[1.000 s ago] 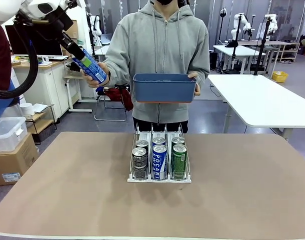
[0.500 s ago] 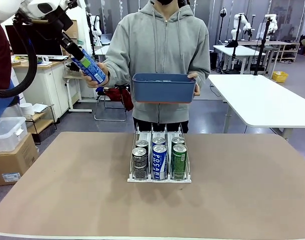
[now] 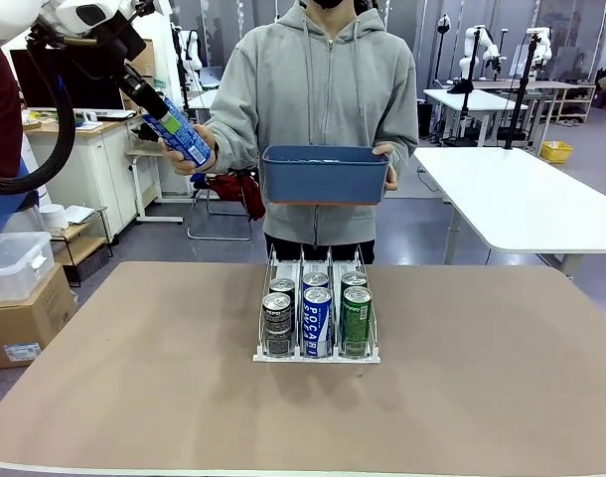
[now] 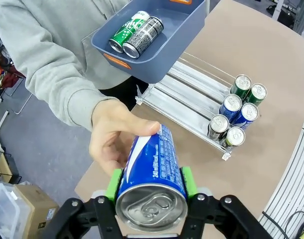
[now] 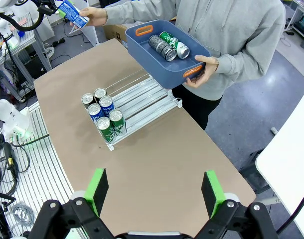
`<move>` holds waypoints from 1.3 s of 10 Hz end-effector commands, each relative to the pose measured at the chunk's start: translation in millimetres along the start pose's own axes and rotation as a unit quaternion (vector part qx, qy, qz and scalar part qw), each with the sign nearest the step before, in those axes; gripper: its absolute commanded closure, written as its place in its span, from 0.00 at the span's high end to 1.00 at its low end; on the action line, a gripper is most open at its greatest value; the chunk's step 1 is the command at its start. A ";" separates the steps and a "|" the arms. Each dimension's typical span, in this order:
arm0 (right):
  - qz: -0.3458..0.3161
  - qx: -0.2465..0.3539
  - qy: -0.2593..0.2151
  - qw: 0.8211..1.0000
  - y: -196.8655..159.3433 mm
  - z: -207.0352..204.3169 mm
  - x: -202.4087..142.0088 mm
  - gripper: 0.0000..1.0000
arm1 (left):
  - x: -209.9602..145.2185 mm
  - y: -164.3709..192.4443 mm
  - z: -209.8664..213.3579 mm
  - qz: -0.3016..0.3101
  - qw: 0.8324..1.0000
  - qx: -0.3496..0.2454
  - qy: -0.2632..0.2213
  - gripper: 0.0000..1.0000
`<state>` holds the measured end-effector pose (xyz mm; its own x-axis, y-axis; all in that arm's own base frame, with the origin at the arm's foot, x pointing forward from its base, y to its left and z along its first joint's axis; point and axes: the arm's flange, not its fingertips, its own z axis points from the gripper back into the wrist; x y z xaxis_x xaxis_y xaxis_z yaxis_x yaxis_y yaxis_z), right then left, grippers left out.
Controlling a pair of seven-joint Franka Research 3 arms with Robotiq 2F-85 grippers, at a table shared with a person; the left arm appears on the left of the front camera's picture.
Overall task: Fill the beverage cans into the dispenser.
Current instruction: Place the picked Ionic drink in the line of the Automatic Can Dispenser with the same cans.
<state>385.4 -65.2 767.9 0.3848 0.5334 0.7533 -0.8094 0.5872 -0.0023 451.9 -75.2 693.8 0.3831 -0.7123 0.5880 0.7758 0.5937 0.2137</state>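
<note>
Aloft, blue can (image 4: 153, 162) in left end effector (image 4: 151, 183)

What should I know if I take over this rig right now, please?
Left gripper: shut on the blue-and-white can, raised at far left; the person's hand also holds that can.
Right gripper: open, empty, high above the table.
Dispenser: mid-table, two cans per lane at its front: dark pair, POCARI pair, green pair.
Blue bin: in the person's other hand, beyond the dispenser, holding a green can and a dark can.
Done: six cans loaded. Left: the gripped can and the bin's two.
</note>
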 end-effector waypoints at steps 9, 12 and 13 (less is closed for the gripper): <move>0.001 0.001 -0.001 1.000 1.2 -1.7 0.2 1.00 | -1.1 1.0 1.0 -0.006 1.000 0.001 0.000 0.00; 0.001 0.001 -0.001 1.000 1.2 -1.7 0.2 1.00 | -1.1 1.0 1.0 -0.006 1.000 0.001 0.000 0.00; 0.001 0.001 -0.001 1.000 1.2 -1.7 0.2 1.00 | -1.1 1.0 1.0 -0.006 1.000 0.001 0.000 0.00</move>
<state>385.4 -65.3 767.9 0.3849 0.5333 0.7533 -0.8093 0.5874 -0.0023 452.8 -75.4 692.4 0.3849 -0.7130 0.5861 0.7769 0.5931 0.2114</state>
